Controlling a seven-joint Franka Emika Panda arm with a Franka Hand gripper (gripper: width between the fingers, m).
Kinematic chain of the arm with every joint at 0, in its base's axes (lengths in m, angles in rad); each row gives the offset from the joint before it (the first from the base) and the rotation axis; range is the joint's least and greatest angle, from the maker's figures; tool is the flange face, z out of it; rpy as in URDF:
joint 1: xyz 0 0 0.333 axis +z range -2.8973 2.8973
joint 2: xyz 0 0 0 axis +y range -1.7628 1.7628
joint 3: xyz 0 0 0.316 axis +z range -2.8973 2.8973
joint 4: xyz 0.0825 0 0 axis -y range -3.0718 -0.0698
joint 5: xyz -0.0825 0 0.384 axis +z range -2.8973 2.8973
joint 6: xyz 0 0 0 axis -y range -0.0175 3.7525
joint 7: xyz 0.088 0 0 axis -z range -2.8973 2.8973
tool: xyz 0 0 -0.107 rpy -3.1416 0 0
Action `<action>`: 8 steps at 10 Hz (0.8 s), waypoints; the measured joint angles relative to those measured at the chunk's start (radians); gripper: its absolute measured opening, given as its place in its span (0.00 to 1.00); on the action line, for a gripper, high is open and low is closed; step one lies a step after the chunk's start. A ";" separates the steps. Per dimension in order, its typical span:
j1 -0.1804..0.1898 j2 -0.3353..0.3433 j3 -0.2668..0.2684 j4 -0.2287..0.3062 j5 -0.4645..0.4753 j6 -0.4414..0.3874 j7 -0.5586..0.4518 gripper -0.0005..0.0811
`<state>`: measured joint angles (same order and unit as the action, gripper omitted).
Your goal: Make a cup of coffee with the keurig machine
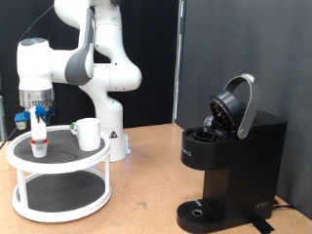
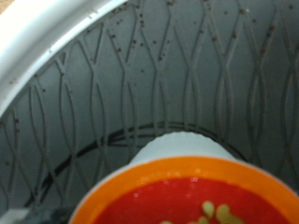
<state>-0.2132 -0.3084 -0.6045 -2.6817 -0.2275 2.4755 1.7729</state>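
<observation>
The keurig machine (image 1: 232, 161) stands at the exterior view's right, matte black, with its rounded lid (image 1: 239, 102) hinged open. The white cup (image 1: 89, 134) stands upright on the top shelf of a white round two-tier rack (image 1: 58, 161) at the exterior view's left. My gripper (image 1: 39, 135) points straight down over that shelf, to the left of the cup, with its fingers reaching a small white pod with a red top (image 1: 38, 148). In the wrist view the pod (image 2: 192, 191) fills the lower part, very close, above the dark mesh shelf (image 2: 187, 65). A fingertip shows at the lower left edge there.
The rack's white rim (image 2: 47, 42) curves near the pod. The arm's white base (image 1: 112, 136) stands just behind the rack. A brown tabletop (image 1: 146, 195) lies between rack and machine. The machine's drip tray (image 1: 200, 210) holds nothing. A dark curtain is behind.
</observation>
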 joint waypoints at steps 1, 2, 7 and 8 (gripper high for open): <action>0.000 -0.005 0.000 0.010 0.027 -0.029 -0.020 0.50; 0.000 -0.015 0.000 0.026 0.049 -0.071 -0.036 0.50; -0.022 -0.101 0.019 0.096 0.007 -0.205 -0.037 0.50; -0.022 -0.099 0.018 0.095 0.018 -0.205 -0.037 0.50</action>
<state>-0.2350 -0.4076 -0.5867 -2.5868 -0.2099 2.2701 1.7357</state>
